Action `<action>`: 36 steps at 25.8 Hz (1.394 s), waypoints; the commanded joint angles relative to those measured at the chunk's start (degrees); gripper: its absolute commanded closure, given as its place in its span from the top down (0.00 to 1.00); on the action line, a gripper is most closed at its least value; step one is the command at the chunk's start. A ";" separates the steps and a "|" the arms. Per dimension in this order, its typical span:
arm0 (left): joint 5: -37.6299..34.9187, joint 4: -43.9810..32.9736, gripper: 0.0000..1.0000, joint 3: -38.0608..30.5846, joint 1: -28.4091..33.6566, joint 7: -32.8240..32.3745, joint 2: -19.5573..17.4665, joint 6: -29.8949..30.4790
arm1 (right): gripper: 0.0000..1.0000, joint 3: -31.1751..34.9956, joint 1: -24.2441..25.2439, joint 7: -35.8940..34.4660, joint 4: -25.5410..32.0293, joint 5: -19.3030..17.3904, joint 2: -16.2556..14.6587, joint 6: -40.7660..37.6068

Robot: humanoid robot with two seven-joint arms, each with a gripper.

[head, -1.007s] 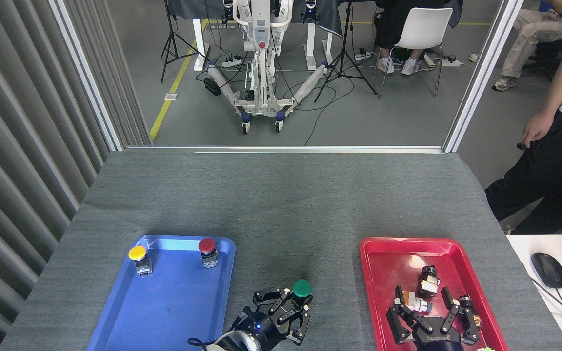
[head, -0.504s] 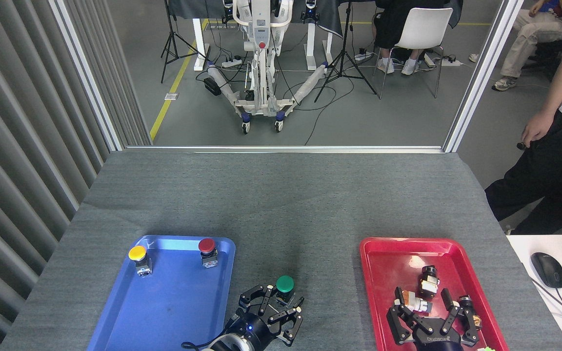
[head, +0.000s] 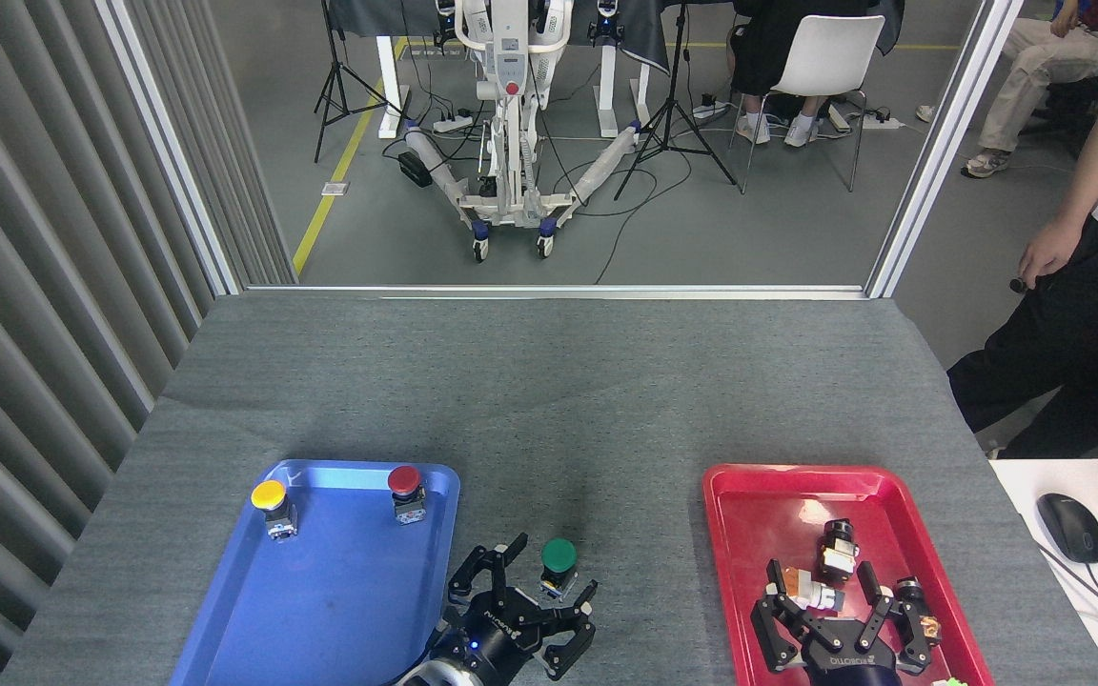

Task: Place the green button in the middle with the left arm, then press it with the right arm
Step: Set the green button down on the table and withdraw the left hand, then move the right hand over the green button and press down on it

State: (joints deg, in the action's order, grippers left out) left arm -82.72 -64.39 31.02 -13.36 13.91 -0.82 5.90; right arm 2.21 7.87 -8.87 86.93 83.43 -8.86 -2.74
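The green button [head: 559, 560] stands upright on the bare grey cloth of the middle [head: 587, 448], between the two trays and near the table's front edge. My left gripper [head: 538, 600] is just below and to the left of it, open, with its fingers spread and nothing between them; one fingertip [head: 587, 593] lies close beside the button's base. My right gripper [head: 835, 624] is open low over the red tray [head: 730, 534], its fingers spread around small parts there, holding nothing.
A blue tray [head: 320, 591] at the left holds a yellow-capped button [head: 270, 502] and a red-capped button [head: 405, 487]. Several small parts lie in the red tray. A person [head: 1083, 286] stands at the table's right side, and a white desk with a mouse [head: 1070, 527] is at the lower right.
My left gripper carried the green button left, set it on the cloth, then opened and drew back slightly. The right gripper barely moved.
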 commanded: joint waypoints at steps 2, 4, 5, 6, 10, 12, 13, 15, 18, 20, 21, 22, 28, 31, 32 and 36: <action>-0.16 -19.01 0.99 -11.33 12.40 0.06 -1.55 0.25 | 0.92 -0.71 -0.13 0.00 0.17 0.15 0.33 -0.43; -0.16 -25.16 0.99 -16.78 17.32 0.06 -1.64 0.34 | 0.85 -1.85 -0.22 0.00 0.17 0.15 0.51 -0.43; -0.16 -26.75 0.99 -19.50 19.08 -0.20 -1.55 0.43 | 0.81 -2.47 -0.31 0.00 0.17 0.24 0.69 -0.51; -0.07 -27.71 0.99 -22.84 20.66 -0.47 -1.46 0.69 | 0.78 -3.17 -0.48 0.00 0.17 0.33 0.77 -0.60; 0.01 -26.22 0.99 -30.67 21.36 -0.99 -0.41 2.27 | 0.65 -6.60 -0.92 0.00 0.17 1.91 1.92 -0.51; -0.16 -25.61 0.99 -33.30 21.54 -0.99 -0.05 2.97 | 0.55 -8.53 -1.54 0.00 0.17 3.31 2.71 -0.25; 0.01 -25.25 0.99 -34.36 21.54 -0.91 0.03 3.50 | 0.51 -9.67 -1.98 0.00 0.08 4.02 3.06 0.10; 0.10 -25.25 0.99 -36.03 21.54 -0.91 0.03 5.61 | 0.45 -12.14 -2.59 0.00 -0.18 5.07 3.85 0.28; 1.77 -23.94 0.99 -37.87 21.01 -0.99 0.03 11.94 | 0.34 -16.97 -4.79 0.08 -1.50 6.48 4.99 1.77; 4.50 -23.23 0.99 -38.05 20.92 -0.99 -0.23 14.40 | 0.30 -20.40 -6.02 0.17 -2.29 6.65 5.96 5.11; 5.64 -22.97 0.99 -37.96 20.92 -0.99 -0.41 14.49 | 0.29 -21.54 -6.55 0.61 -2.64 6.65 6.22 6.08; 6.17 -22.88 0.99 -37.96 21.01 -0.99 -0.58 14.49 | 0.29 -22.24 -7.08 1.58 -3.17 6.74 6.49 6.52; 6.43 -22.88 0.99 -37.87 21.89 -0.12 -0.76 14.49 | 0.13 -24.09 -8.48 2.81 -6.95 6.74 7.63 7.57; 6.34 -22.88 0.99 -37.79 22.07 -0.12 -0.67 14.49 | 0.02 -24.18 -8.83 2.90 -8.44 6.74 7.81 7.57; 6.43 -22.88 0.99 -37.79 22.07 -0.12 -0.58 14.49 | 0.00 -24.18 -8.92 2.81 -8.88 6.74 7.89 7.57; 6.43 -22.18 0.99 -37.79 22.07 -0.03 -0.58 14.31 | 0.00 -24.18 -10.68 2.81 -11.08 6.57 8.07 7.57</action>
State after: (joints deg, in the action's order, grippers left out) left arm -76.31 -87.01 -6.77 8.67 13.78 -1.43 20.34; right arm -21.92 -1.84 -5.99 77.50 90.09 -0.95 4.83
